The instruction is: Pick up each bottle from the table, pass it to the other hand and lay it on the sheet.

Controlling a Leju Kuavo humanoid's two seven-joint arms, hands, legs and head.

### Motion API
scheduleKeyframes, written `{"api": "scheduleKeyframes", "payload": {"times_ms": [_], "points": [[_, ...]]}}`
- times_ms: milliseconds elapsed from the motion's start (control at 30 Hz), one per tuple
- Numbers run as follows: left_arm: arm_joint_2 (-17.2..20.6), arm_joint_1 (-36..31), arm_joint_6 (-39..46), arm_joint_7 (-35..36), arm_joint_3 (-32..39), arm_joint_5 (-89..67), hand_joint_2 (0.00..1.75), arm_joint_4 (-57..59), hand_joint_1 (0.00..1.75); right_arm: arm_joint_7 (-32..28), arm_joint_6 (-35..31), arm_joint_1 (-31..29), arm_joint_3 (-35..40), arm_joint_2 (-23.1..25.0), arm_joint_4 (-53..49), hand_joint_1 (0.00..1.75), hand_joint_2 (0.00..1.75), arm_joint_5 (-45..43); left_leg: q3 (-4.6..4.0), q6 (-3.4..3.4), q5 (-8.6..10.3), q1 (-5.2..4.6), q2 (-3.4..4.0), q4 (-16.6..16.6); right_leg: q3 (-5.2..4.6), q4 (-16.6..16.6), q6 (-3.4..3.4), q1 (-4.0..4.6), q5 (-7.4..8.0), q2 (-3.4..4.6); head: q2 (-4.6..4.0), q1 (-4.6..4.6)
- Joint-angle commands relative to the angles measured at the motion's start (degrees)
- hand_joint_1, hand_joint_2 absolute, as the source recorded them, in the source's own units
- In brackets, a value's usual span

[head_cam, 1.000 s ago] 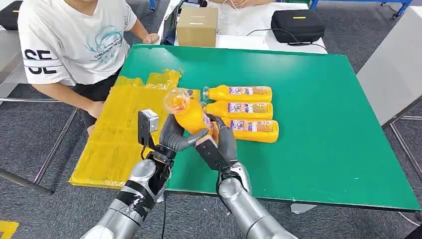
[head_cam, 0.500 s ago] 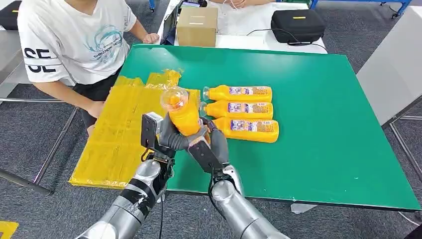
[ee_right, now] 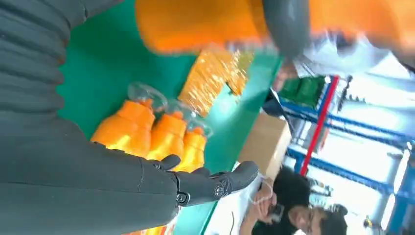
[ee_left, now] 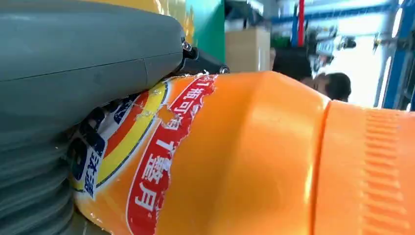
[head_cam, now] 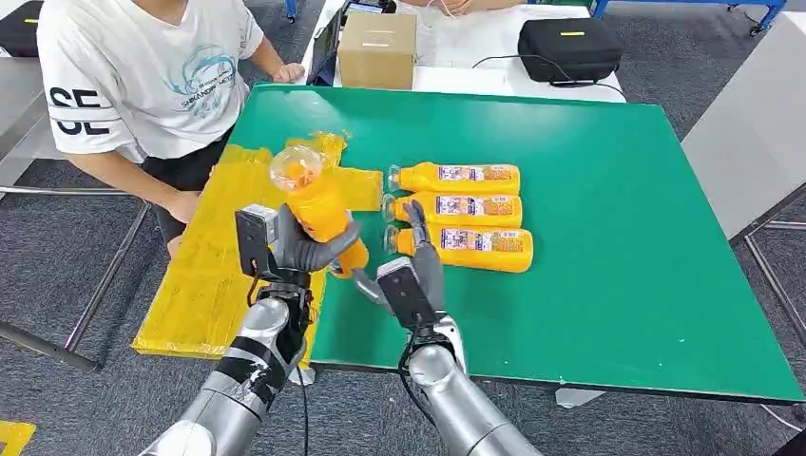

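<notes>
the left hand [head_cam: 302,249] grips an orange juice bottle [head_cam: 318,211] around its lower body, holding it in the air above the near part of the yellow sheet [head_cam: 223,266], right at the sheet's edge where it meets the green table [head_cam: 608,237]. the bottle's long axis is tilted, its clear cap end up and leaning away toward the person in a white t-shirt [head_cam: 143,76], its base down by the hand. in the left wrist view the grey thumb presses across the label of the bottle, so the grip looks firm. the right hand [head_cam: 418,261] is released, fingers spread and holding nothing, apart from the held bottle and hovering just beside the cap end of the nearest of the three bottles [head_cam: 461,214] lying side by side on the table, their caps pointing toward the sheet. the relation that matters now: the sheet lies directly under and to the left of the held bottle, on the left hand's own side, so the left hand is the nearer one for the lay-down. to lie flat, the bottle would, by my reading, need its cap end lowered until the long axis runs level with the sheet. a cardboard box [head_cam: 377,49] and a black case [head_cam: 568,47] sit on the white surface beyond the table.
</notes>
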Motion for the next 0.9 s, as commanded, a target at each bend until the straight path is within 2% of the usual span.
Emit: {"api": "scheduleKeyframes", "payload": {"times_ms": [33, 133, 267, 400, 533, 733, 900], "points": [[2.83, -1.75, 0.75, -0.32, 2.77, -1.01, 1.75, -0.14, 1.75, 0.55, -0.55, 2.07, -3.04, -3.32, -9.86, 0.00, 1.75, -0.93, 0.05, -0.06, -0.01, 0.05, -0.01, -0.01, 0.07, -0.02, -0.08, 0.06, -0.01, -0.01, 0.00, 0.00], [4.52, -2.54, 6.37, -0.81, 1.61, -7.19, 1.75, 1.04, 1.75, 0.40, -0.73, 3.03, -4.02, -3.73, -12.22, 0.00, 1.75, -1.65, 0.04, -0.07, 0.00, 0.06, -0.05, 0.00, 0.07, -0.01, -0.10, 0.06, -0.02, -0.05, 0.00, 0.00], [8.95, -7.97, 13.23, 1.82, 0.61, -22.22, 1.75, 10.57, 1.75, 1.10, 1.53, 4.19, -5.99, -5.01, -15.85, 0.00, 1.75, -2.26, 0.08, -0.08, 0.02, 0.07, -0.07, -0.03, 0.10, -0.03, -0.11, 0.08, 0.00, -0.07, 0.00, 0.00], [10.01, -10.22, 15.55, 2.42, -0.18, -27.08, 1.75, 14.68, 1.75, 1.09, 2.11, 4.21, -6.30, -4.91, -15.70, 0.00, 1.75, -2.33, 0.10, -0.10, 0.00, 0.12, -0.03, 0.02, 0.12, -0.02, -0.14, 0.13, -0.01, -0.03, 0.00, 0.00], [13.69, -16.03, 18.62, 7.23, -2.73, -40.52, 1.75, 25.56, 1.75, 0.92, 4.14, 3.77, -6.07, -4.92, -14.50, 0.00, 1.75, -2.23, 0.10, -0.05, 0.04, 0.10, -0.07, -0.01, 0.13, -0.03, -0.11, 0.10, -0.01, -0.07, 0.00, 0.00], [15.76, -17.32, 14.81, 6.98, -3.17, -44.69, 1.75, 28.86, 1.75, 0.54, 5.24, 3.30, -5.86, -4.97, -13.52, 0.00, 1.75, -2.27, 0.07, -0.03, 0.01, 0.09, 0.07, 0.01, 0.04, 0.01, -0.09, 0.09, 0.00, 0.07, 0.00, 0.00], [20.75, -18.99, 1.44, 5.52, -6.73, -50.73, 1.75, 33.19, 1.75, -1.01, 7.58, 2.65, -5.69, -5.55, -12.15, 0.00, 1.75, -3.61, 0.11, -0.04, -0.01, 0.10, 0.13, 0.01, 0.08, 0.01, -0.10, 0.09, 0.00, 0.13, 0.00, 0.02]]}}
